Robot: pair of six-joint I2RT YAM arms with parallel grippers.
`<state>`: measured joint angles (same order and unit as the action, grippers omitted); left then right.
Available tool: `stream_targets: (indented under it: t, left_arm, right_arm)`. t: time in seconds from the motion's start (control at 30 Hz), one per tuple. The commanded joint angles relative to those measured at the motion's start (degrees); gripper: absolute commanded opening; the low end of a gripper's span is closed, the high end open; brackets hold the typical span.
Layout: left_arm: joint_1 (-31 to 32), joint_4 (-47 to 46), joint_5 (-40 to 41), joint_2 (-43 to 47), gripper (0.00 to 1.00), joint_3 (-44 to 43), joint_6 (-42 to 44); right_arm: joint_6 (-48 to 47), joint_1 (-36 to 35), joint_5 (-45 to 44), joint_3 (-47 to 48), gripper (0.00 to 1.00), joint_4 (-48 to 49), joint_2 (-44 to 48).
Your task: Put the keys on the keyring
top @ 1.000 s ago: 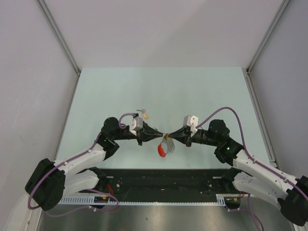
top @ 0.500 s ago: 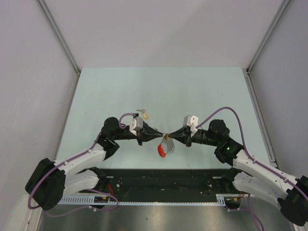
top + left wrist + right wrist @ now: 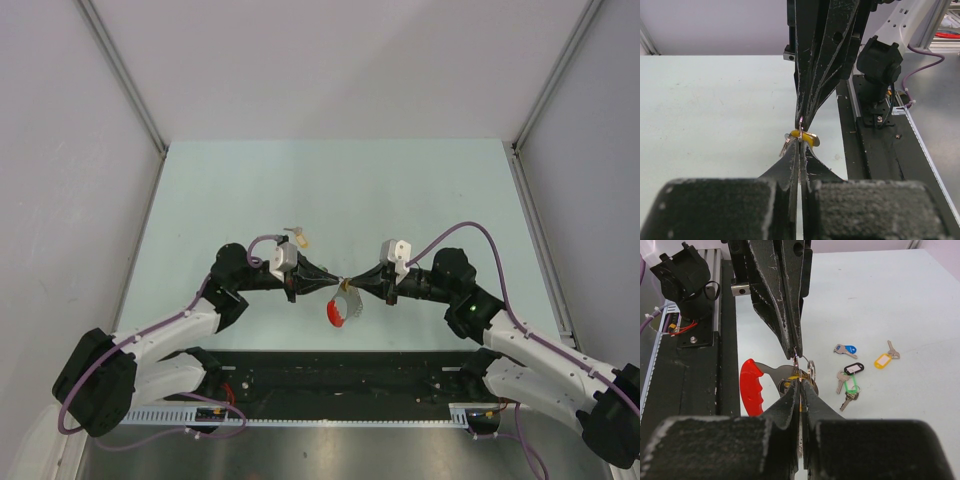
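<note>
The left gripper (image 3: 334,284) and right gripper (image 3: 353,284) meet tip to tip, each with its jaws pinched tight on the red-arced keyring (image 3: 337,311). Keys lie loose on the pale green table (image 3: 250,190), which is enclosed by grey walls (image 3: 320,70).

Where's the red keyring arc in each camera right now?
Top external: red keyring arc sits centre, just below the meeting fingers.
Left wrist: not in view.
Right wrist: left of centre.
Shared landmark: both arms' closed fingers meeting tip to tip.
</note>
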<state>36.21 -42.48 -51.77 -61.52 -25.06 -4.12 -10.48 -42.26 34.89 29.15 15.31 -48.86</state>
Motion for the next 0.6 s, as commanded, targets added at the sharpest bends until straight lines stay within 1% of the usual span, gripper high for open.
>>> stream_targets:
  t: [0.0, 0.57]
  left_arm:
    - [-0.4, -2.6, -1.1, 0.2, 0.0, -0.7, -0.6]
    - [-0.4, -3.0, -0.3, 0.8, 0.0, -0.2, -0.9]
  right_arm:
    - [1.0, 0.0, 0.8, -0.1, 0.0, 2.6, 0.0]
    - [0.6, -0.1, -0.9, 0.0, 0.0, 1.3, 1.7]
